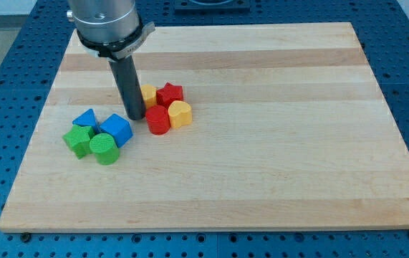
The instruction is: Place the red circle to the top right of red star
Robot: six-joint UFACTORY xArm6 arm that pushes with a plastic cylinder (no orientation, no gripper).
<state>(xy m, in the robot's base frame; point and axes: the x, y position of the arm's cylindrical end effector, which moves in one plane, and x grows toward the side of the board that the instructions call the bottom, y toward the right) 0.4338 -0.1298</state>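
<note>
My tip [135, 117], a bare rod without jaws, sits just left of the red circle [157, 120], which lies below-left of the red star [170, 93], unplaced.

No text, label, brand, number or sign can be read anywhere: not on the blocks, not on the wooden bench [276, 158], not on the arm.

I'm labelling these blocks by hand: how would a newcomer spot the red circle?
Find the wooden board and the dark rod; my tip ends left of a red-and-yellow cluster. The red circle is its round red block at the bottom left, below the pointed red star.
</note>
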